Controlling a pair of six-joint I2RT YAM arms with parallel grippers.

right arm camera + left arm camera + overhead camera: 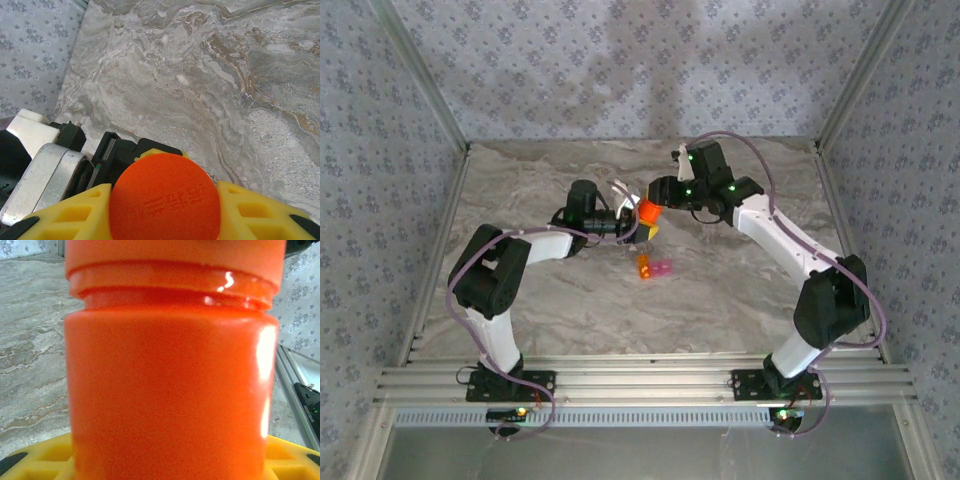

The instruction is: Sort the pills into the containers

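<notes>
Orange bottle, grey veined marble table, floral walls, seemingly orange-and-pink containers

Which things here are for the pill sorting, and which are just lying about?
For the job: containers; bottle, probably holding the pills; left gripper and right gripper, both gripping it.
Just there: table; rail.

Marble table; joined orange-pink containers lying mid-surface.

Containers: 2 tiny translucent boxes joined side by side, orange one on left, pink one on right. Lying flat on marble table, approx. centre.
</notes>
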